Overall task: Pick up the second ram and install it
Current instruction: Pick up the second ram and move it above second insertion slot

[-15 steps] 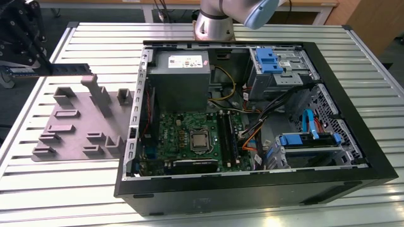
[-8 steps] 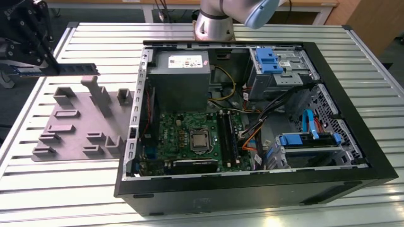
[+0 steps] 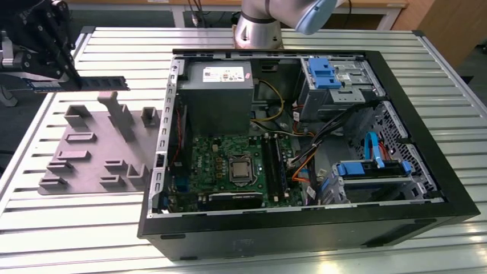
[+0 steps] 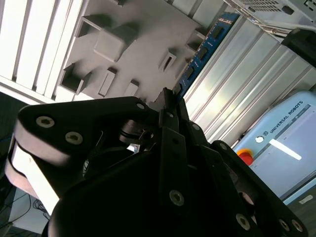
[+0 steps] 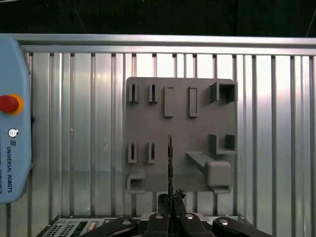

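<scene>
Holds the second ram (image 3: pixel 102 84), a thin long dark blue-black circuit-board stick, clamped near its middle between fingers (image 5: pixel 162 201) of the black gripper (image 3: pixel 70 83), aloft above the grey plastic fixture plate (image 3: pixel 84 165), beside the open black computer case (image 3: pixel 304 235).

My gripper (image 3: pixel 74 80) hangs above the far edge of the grey fixture plate (image 3: pixel 84 157), fingers clamped on the second ram (image 3: pixel 105 83), which I hold level. My arm's base (image 3: pixel 257 28) stands well apart from the plate.

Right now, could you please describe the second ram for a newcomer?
Beside the open computer case, on the exterior view's left, lies a grey plate. Above it the tool holds the second ram: thin, dark, unlike the grey blocks.
</scene>
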You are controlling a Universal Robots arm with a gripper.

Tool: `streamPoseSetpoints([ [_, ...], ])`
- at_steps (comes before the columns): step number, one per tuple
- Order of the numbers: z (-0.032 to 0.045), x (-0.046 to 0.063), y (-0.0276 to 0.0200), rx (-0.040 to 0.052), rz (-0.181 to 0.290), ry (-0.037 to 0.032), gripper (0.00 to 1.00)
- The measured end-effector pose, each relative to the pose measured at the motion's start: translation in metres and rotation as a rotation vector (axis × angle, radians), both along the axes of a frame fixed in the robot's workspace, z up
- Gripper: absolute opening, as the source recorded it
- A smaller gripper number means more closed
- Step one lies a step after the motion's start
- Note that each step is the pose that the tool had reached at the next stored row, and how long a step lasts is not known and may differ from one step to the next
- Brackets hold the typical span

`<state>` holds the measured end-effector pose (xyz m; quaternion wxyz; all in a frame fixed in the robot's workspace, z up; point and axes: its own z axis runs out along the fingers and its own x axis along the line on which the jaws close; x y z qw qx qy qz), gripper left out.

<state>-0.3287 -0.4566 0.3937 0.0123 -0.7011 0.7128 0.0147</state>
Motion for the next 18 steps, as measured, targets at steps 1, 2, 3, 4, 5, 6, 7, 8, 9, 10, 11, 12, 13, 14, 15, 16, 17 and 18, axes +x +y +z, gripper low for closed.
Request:
streamPoseSetpoints([
  [1, 0.0, 0.002, 0.0, 0.0, 0.0, 0.0, 0.14],
  [2, 0.0, 0.003, 0.0, 0.0, 0.0, 0.0, 0.14],
  [3, 0.0, 0.005, 0.0, 0.0, 0.0, 0.0, 0.14],
  [4, 0.0, 0.007, 0.0, 0.0, 0.0, 0.0, 0.14],
  [5, 0.0, 0.008, 0.0, 0.0, 0.0, 0.0, 0.14],
  [6, 0.0, 0.01, 0.0, 0.0, 0.0, 0.0, 0.14],
  [7, 0.0, 0.012, 0.0, 0.0, 0.0, 0.0, 0.14],
  [8, 0.0, 0.013, 0.0, 0.0001, 0.0, -0.0001, 0.14],
  [9, 0.0, 0.015, 0.0, 0.0, 0.0, 0.0, 0.14],
  [10, 0.0, 0.017, 0.0, 0.0, 0.0, 0.0, 0.14],
  [11, 0.0, 0.018, 0.0, 0.0, 0.0, 0.0, 0.14],
  [12, 0.0, 0.02, 0.0, 0.0001, 0.0, 0.0, 0.14],
  [13, 0.0, 0.022, 0.0, 0.0, 0.0, 0.0, 0.14],
  [14, 0.0, 0.023, 0.0, 0.0, 0.0, 0.0, 0.14],
  [15, 0.0, 0.025, 0.0, 0.0, 0.0, 0.0, 0.14],
  [16, 0.0, 0.027, 0.0, 0.0, 0.0, 0.0, 0.14],
  [17, 0.0, 0.028, 0.0, 0.0, 0.0, 0.0001, 0.14],
  [18, 0.0, 0.03, 0.0, 0.0, 0.0, 0.0, 0.14],
])
